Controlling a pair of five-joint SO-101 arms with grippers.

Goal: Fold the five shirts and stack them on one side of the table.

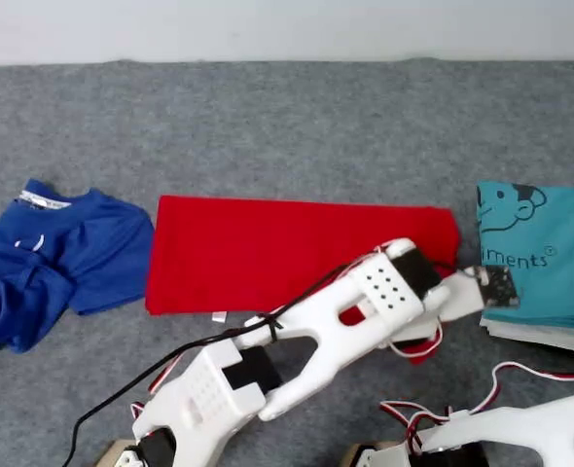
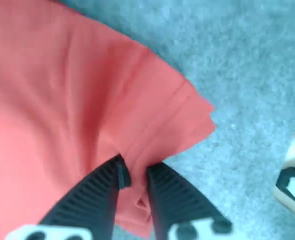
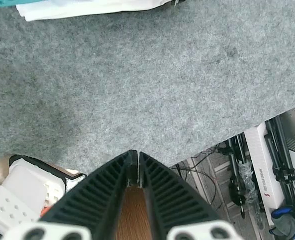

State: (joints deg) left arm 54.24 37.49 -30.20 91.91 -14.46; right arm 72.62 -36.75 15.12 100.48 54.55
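High view: teal-topped stack (image 1: 545,268) sitting done; L tool (image 2: 135,172) pinching half-folded red shirt (image 1: 268,255), R tool (image 3: 138,159) closed, empty; blue shirt (image 1: 58,261) waiting crumpled.

This looks like a robotics lab or test bench. A table (image 1: 297,126) covered in grey felt stands against a bare white wall (image 1: 268,27) at twelve o'clock. Two white plastic arms (image 1: 336,326) trail wires at six o'clock. Past the table's edge, black stand legs (image 3: 279,150) and loose cables (image 3: 207,172) sit on the floor.
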